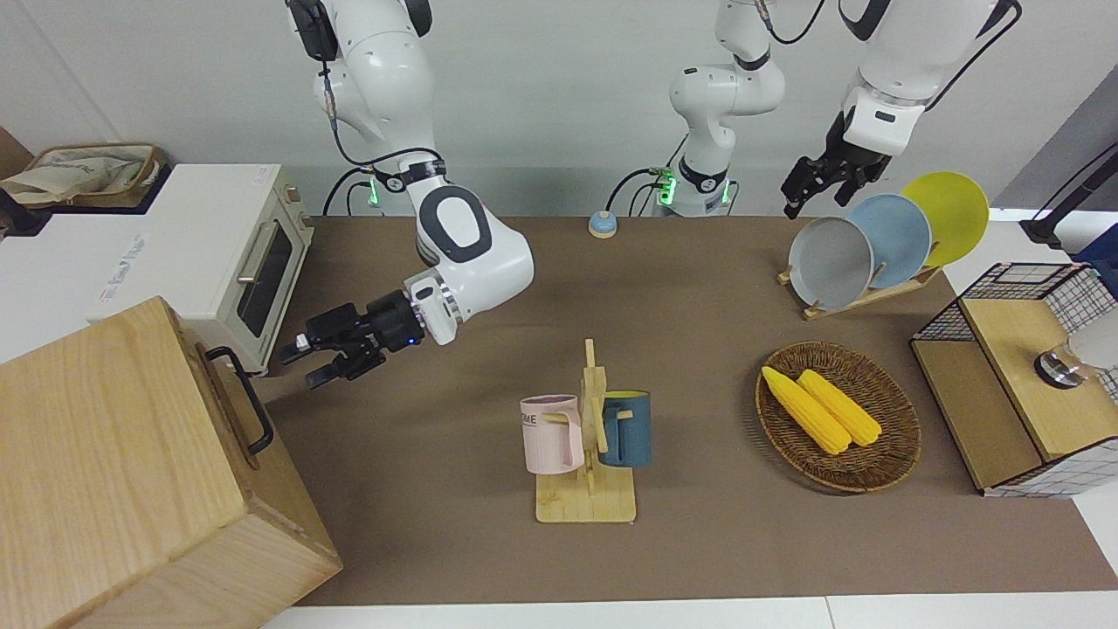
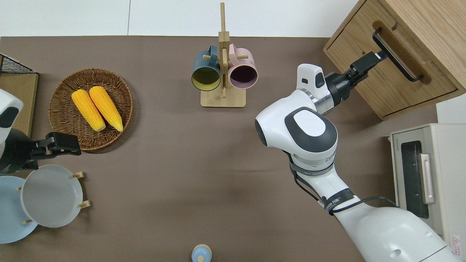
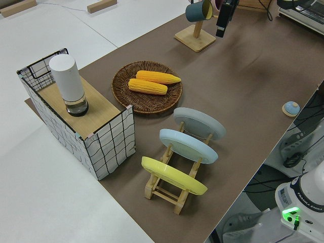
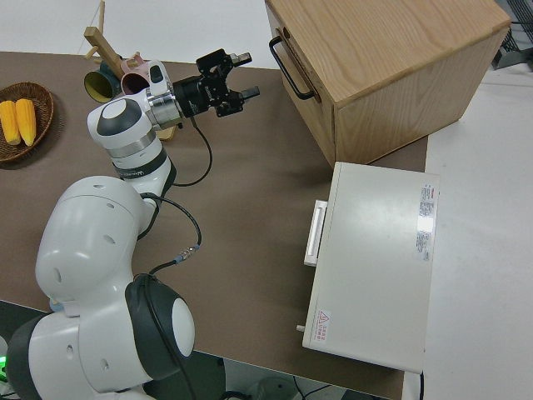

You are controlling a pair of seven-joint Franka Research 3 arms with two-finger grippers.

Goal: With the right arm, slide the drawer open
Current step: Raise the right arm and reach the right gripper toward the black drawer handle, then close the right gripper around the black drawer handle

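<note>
Drawer [image 2: 382, 78] front partly hidden under right gripper [image 2: 369, 60], jaws spread.

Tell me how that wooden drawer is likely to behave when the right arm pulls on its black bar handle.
The drawer is wide and shallow, so it probably slides fairly lightly. The right gripper, open, points toward about the middle of the handle, not one end; an off-centre pull might skew or bind the drawer. The cabinet looks bulky, so it likely stays put, though its weight cannot be judged.

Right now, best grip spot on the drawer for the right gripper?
Probably the black bar handle on the drawer front. It stands off the wood, so the open right gripper can straddle its middle, coming in from the table side.
</note>
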